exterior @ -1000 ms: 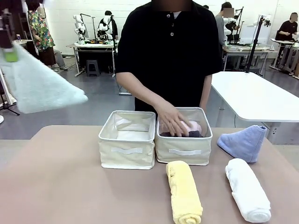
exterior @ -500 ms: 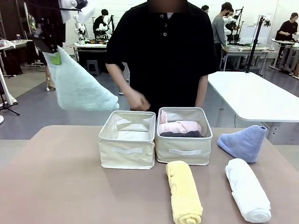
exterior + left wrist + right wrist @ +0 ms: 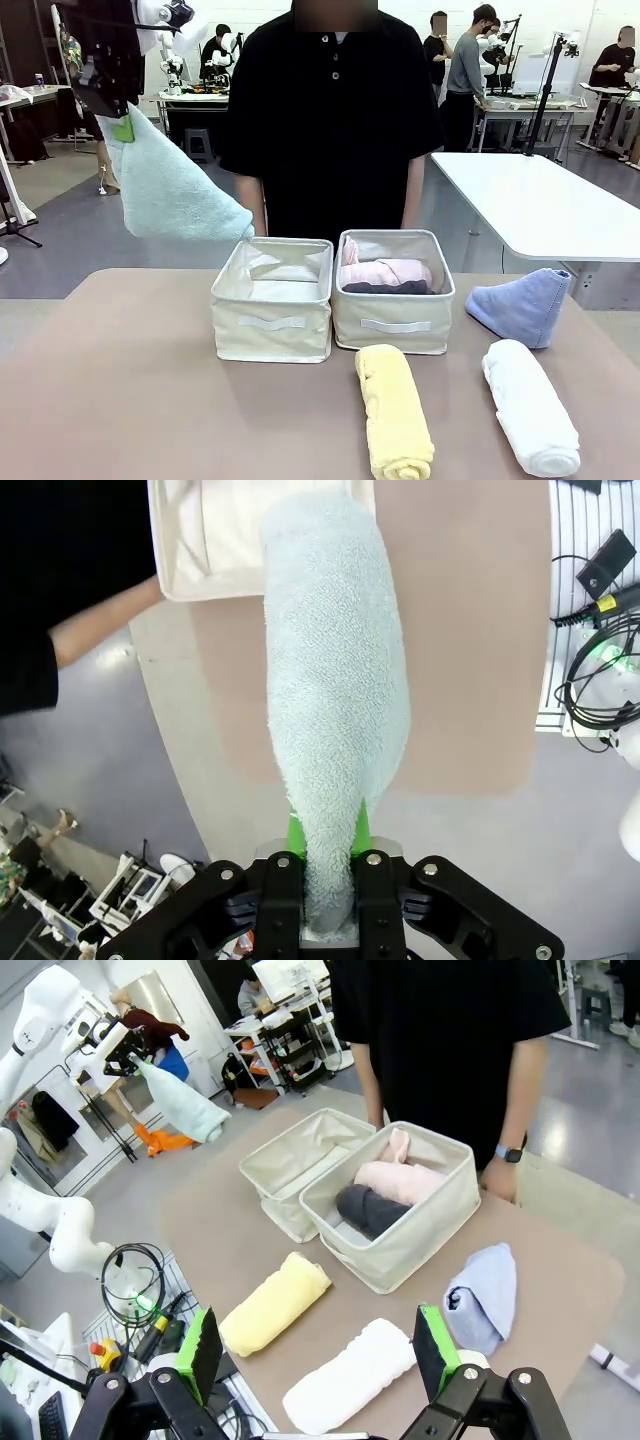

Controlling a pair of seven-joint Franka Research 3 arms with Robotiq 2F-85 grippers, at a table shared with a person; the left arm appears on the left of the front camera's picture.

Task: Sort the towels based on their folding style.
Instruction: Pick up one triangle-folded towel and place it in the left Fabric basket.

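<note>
Left gripper [image 3: 121, 127] clamps green towel [image 3: 175, 195] by its tip; wide end slants toward left bin [image 3: 272, 325]; right gripper [image 3: 318, 1352] gapes.

Front plus wrists, bins [image 3: 250, 345] common

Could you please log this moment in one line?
left hand: shut on pale green towel, aloft | right hand: open, empty | right bin: pink towel, dark grey towel | table: yellow towel, white towel, blue towel
</note>
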